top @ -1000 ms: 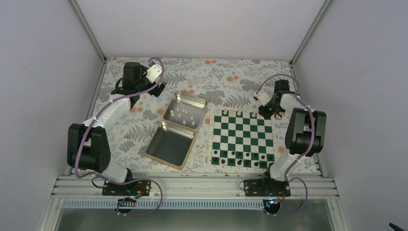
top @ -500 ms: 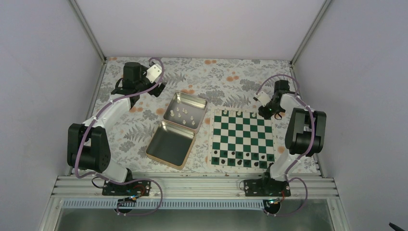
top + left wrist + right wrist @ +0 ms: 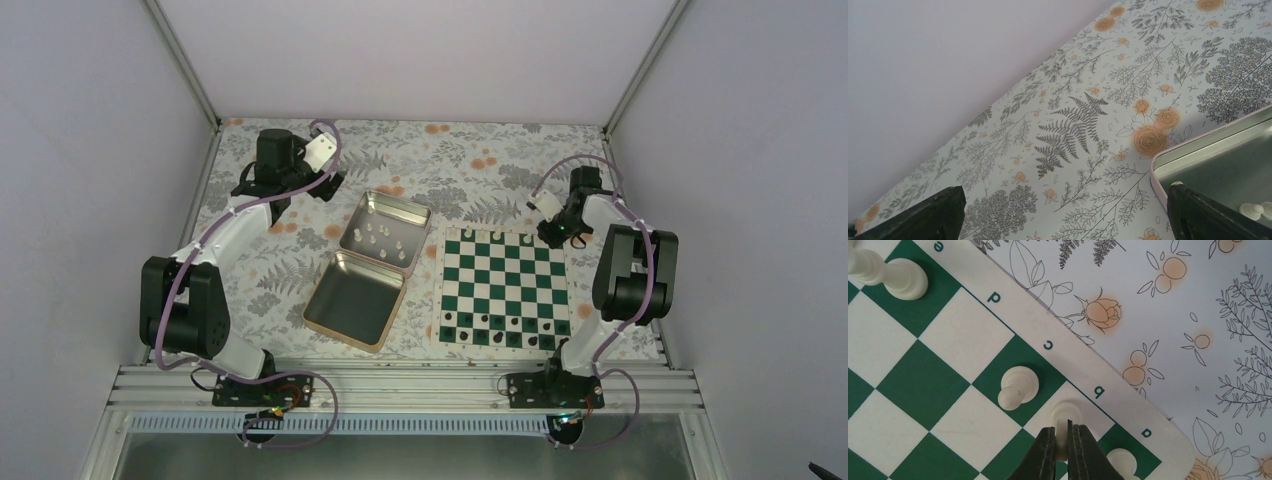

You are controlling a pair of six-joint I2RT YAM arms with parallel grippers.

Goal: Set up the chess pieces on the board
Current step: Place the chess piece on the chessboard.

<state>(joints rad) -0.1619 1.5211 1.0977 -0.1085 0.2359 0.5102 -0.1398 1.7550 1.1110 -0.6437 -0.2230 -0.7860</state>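
Note:
The green and white board (image 3: 505, 282) lies right of centre. At its far right corner, my right gripper (image 3: 555, 234) points down. In the right wrist view this gripper (image 3: 1063, 430) is shut on the top of a cream-white chess piece (image 3: 1067, 411) standing on the white square by the letter b of the board (image 3: 938, 390). Other white pieces (image 3: 1018, 386) stand on squares close by. More white pieces (image 3: 383, 238) lie in the silver tin (image 3: 352, 305). My left gripper (image 3: 326, 186) hovers beyond the tin, open and empty; its fingers (image 3: 923, 215) are spread wide.
The hinged tin's rim (image 3: 1198, 145) shows at the right of the left wrist view, with a white piece (image 3: 1252, 210) inside. Small dark pieces (image 3: 500, 335) fill the board's near rows. A flowered cloth (image 3: 470, 160) covers the table between grey walls.
My right gripper's fingers have closed onto the white piece by the letter b. The left arm has not moved.

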